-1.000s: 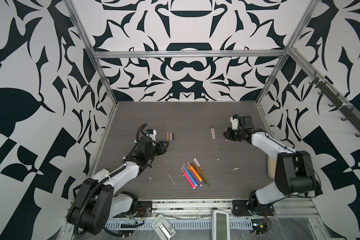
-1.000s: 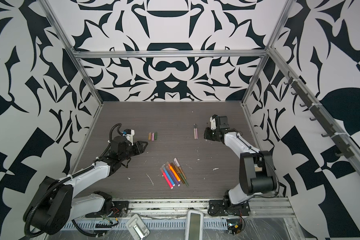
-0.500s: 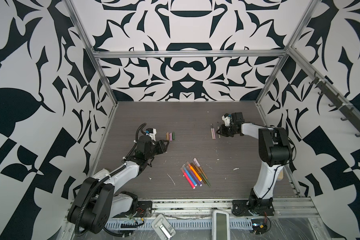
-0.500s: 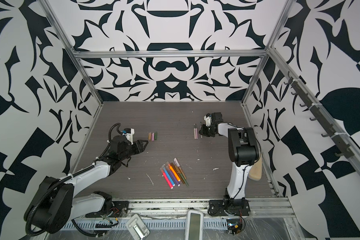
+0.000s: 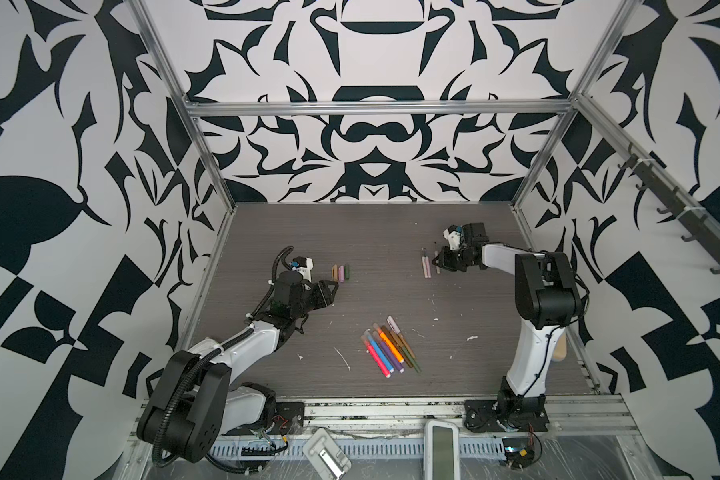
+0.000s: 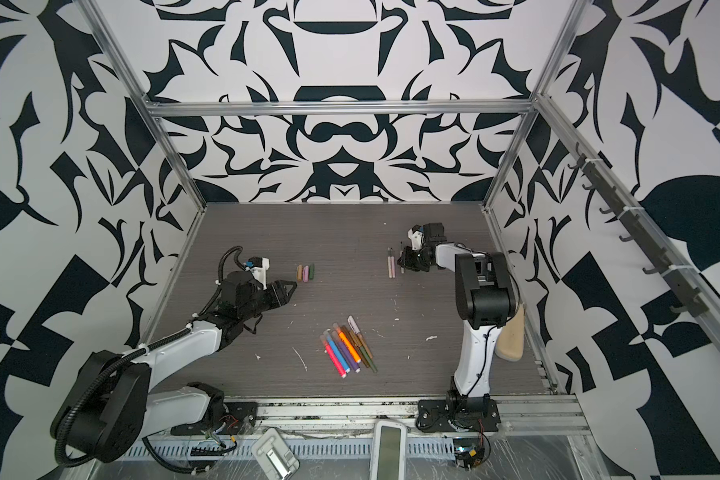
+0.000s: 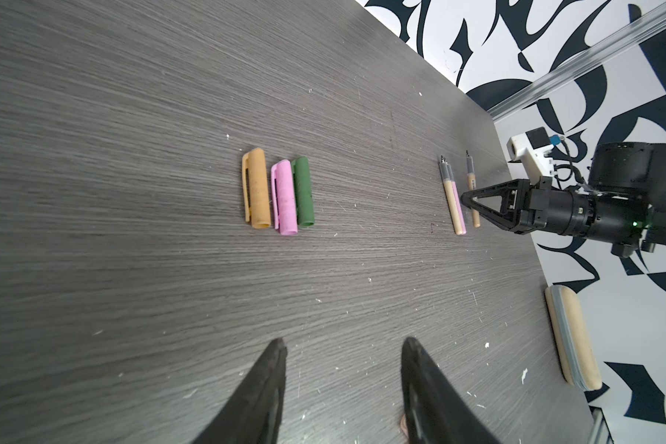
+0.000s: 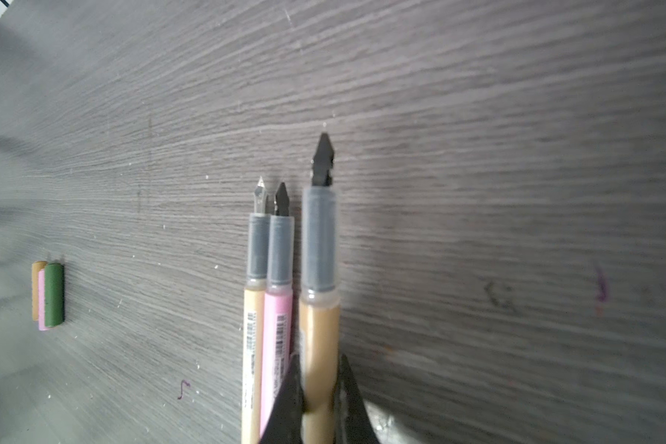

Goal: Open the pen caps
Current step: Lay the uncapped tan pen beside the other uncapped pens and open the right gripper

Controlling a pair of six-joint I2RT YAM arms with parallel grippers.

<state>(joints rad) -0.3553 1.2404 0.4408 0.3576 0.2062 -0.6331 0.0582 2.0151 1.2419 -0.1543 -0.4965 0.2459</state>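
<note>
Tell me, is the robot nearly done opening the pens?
Three caps lie off in a row. Two bare pens lie side by side, and the right gripper holds a third bare pen. The left gripper is open and empty. The colourful pile looks still capped.

White links and black joints on both arms; left arm (image 5: 242,345) with a ribbed black cable (image 5: 275,268); right arm (image 5: 528,357) bearing a white camera block (image 5: 452,237); left gripper (image 7: 343,340) with black tapered fingers (image 7: 264,396).

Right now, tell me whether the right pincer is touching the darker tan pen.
Touching. In the right wrist view the right pincer clamps the darker tan pen, both fingers pressed against its barrel with no gap.
</note>
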